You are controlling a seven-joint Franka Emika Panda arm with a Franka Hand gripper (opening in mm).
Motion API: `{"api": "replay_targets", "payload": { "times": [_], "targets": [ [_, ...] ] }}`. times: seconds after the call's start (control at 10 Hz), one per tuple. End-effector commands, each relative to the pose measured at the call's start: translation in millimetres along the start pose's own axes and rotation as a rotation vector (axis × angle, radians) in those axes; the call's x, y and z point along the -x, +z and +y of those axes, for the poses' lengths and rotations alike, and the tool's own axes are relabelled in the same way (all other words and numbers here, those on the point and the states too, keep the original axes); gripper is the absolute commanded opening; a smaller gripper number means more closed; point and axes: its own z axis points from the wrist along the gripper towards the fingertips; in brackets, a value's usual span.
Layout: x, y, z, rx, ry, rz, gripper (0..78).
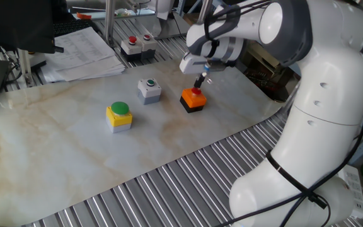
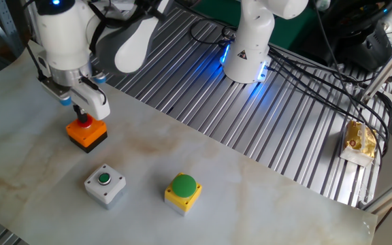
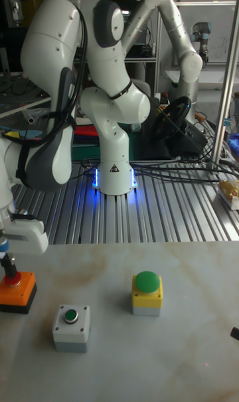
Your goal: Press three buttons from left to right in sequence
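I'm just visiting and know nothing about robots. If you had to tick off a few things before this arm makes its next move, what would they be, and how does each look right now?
1. Gripper lined up over the red cap of the orange box: ok, all three views put it directly above.
2. Fingertips touching the red cap: cannot tell; they look at or just above it.
3. Fingers open or shut: shut, with no gap between the tips.
4. Yellow box and grey box upright, away from the arm: ok.
5. Orange box sitting flat on the table: ok.
6. Room to lift straight up: ok, nothing visible above the gripper except the arm itself.
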Motion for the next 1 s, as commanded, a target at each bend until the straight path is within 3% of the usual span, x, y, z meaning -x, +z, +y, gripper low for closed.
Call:
{"api": "replay_targets", "payload": {
  "times": [0.1,0.3,0.6,0.9,1.0],
  "targets": [
    [11.0,-28.6,7.8,-0.002,-0.003,0.008,0.0],
    [22.9,-36.2,25.7,-0.003,0.013,0.007,0.0],
    [26.7,-44.4,57.0,-0.017,0.05,0.008,0.0],
    [34.5,-51.1,72.8,-0.014,0.054,0.007,0.0],
    [40.5,-55.9,80.9,-0.029,0.075,0.007,0.0]
  ]
}}
